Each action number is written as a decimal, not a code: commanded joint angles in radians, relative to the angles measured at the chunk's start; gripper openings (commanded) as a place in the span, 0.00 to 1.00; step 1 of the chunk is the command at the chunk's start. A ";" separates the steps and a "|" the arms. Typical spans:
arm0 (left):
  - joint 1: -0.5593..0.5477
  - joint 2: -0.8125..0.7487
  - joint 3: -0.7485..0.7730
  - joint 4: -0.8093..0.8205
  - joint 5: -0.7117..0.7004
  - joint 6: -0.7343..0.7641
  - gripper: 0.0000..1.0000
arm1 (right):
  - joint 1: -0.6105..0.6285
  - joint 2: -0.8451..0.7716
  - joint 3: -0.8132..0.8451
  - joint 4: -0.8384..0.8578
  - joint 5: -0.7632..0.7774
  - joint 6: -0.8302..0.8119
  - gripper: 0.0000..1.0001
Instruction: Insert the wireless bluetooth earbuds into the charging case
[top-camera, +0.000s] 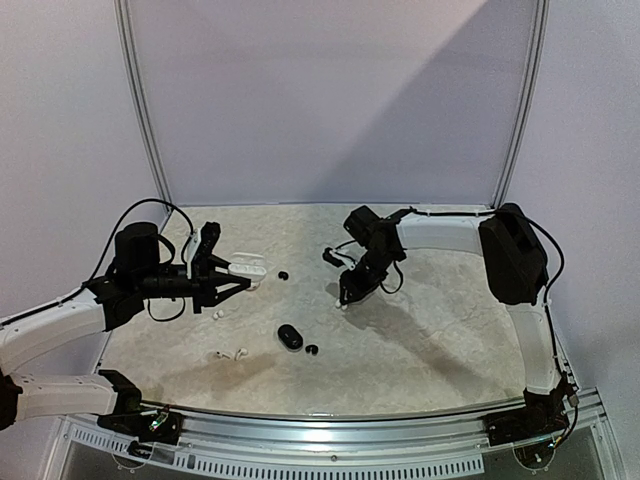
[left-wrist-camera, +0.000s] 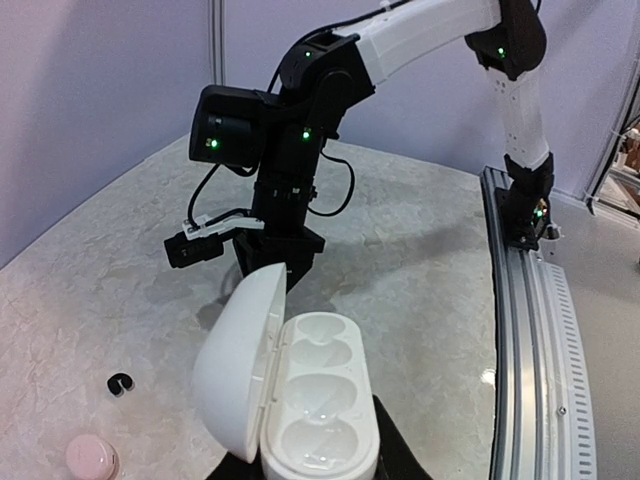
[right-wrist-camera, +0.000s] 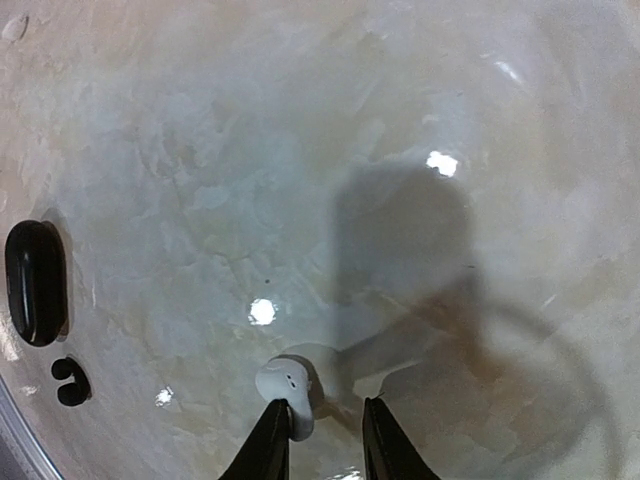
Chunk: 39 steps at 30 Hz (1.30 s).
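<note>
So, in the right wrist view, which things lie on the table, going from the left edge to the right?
black charging case → black earbud → white earbud

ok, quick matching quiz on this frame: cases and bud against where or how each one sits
Things:
1 white charging case
2 black case
3 white earbud

States:
A lying shut on the table
B at the right gripper fingertips
C lid open, wells empty, held by the left gripper

Pairs: 1-C, 2-A, 3-B
</note>
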 joint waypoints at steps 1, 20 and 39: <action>-0.011 -0.012 -0.004 -0.024 -0.002 0.022 0.00 | 0.035 -0.012 -0.029 -0.038 -0.052 0.007 0.27; -0.011 -0.016 -0.002 -0.039 -0.004 0.037 0.00 | 0.036 -0.011 0.009 -0.044 -0.059 0.017 0.10; -0.010 0.015 -0.091 0.244 0.188 0.100 0.00 | 0.104 -0.293 0.115 -0.142 -0.138 -0.150 0.00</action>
